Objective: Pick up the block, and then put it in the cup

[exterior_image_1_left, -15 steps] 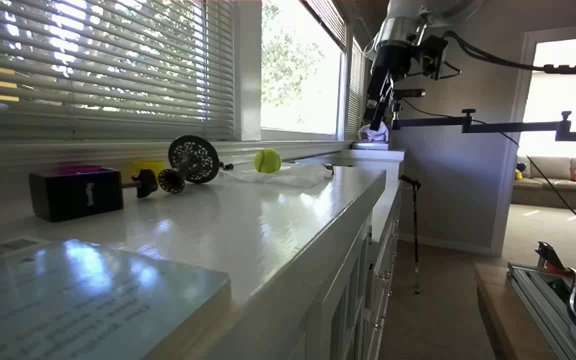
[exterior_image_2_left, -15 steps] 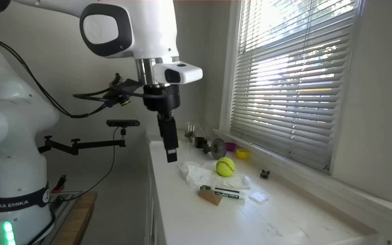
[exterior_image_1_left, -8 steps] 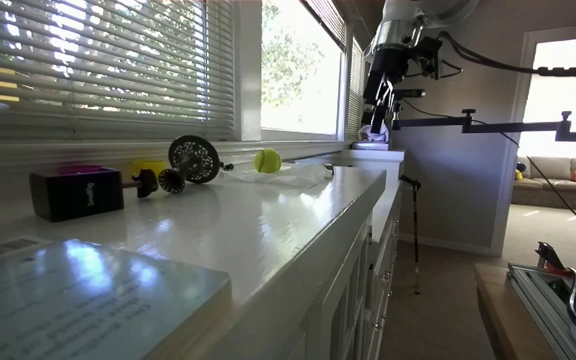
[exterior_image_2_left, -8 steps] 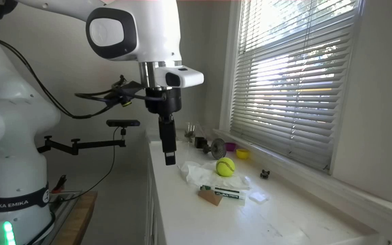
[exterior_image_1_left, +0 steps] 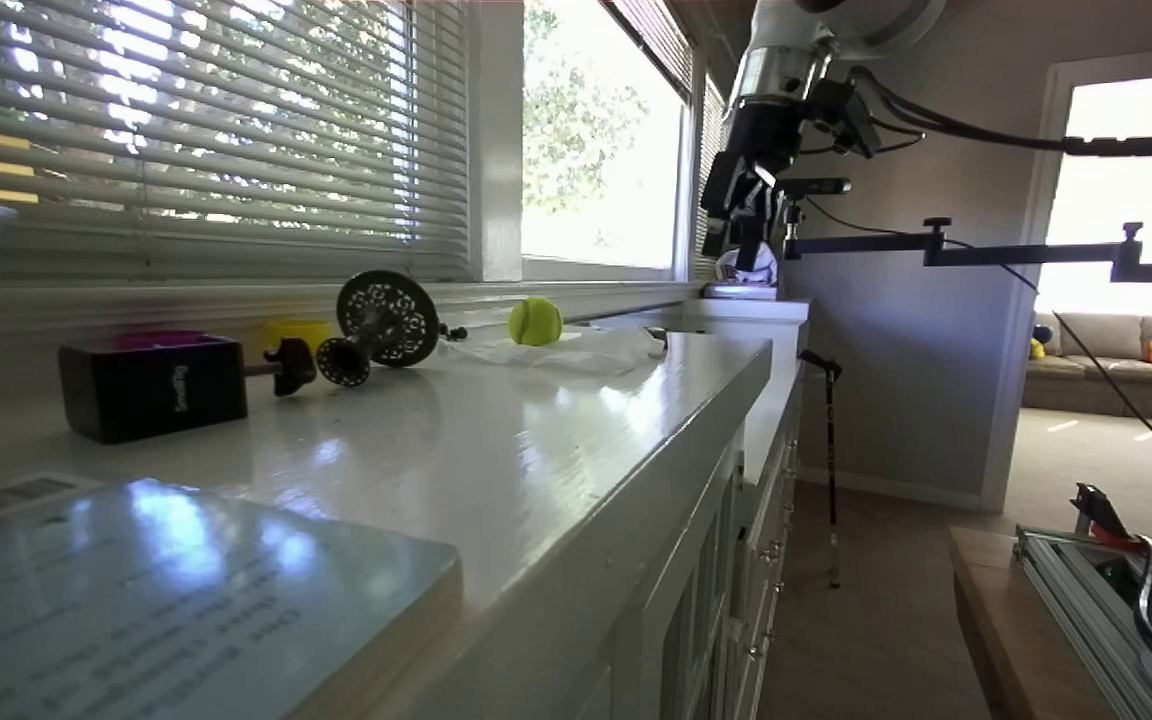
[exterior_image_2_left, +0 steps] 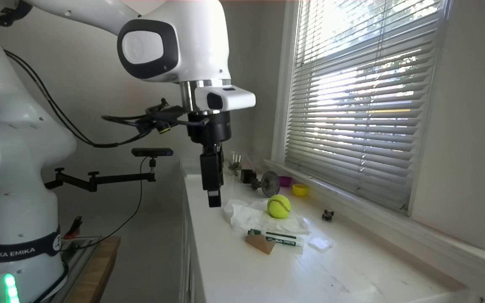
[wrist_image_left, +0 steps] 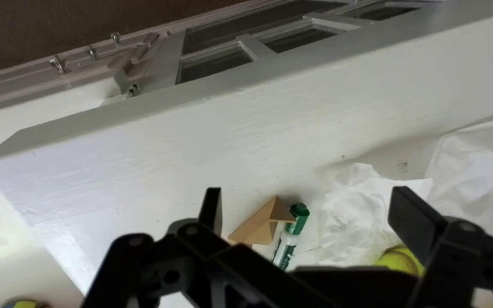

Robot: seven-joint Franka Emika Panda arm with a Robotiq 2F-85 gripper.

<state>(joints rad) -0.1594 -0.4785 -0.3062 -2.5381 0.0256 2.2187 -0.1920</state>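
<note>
– Jaw status?
– Gripper (wrist_image_left: pixel 308 201): jaws wide, above the countertop (exterior_image_2_left: pixel 242 273).
– Surroundings?
– Below jaws: crumpled tissue (exterior_image_2_left: pixel 244 216) under tennis ball (exterior_image_2_left: pixel 278 206). Close together: yellow cup (exterior_image_2_left: pixel 300 190), purple cup (exterior_image_2_left: pixel 284 181). Wrist view, between jaws: green-capped marker (wrist_image_left: pixel 290 237), brown triangular block (wrist_image_left: pixel 257 224) beside it.

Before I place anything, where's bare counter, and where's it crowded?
Bare: the counter's near end in an exterior view, short of brown wedge and marker; in the wrist view, strip between wedge and front edge. Crowded: around tennis ball and crumpled paper, and farther back, among black box, disc stand, purple cup, yellow cup.
</note>
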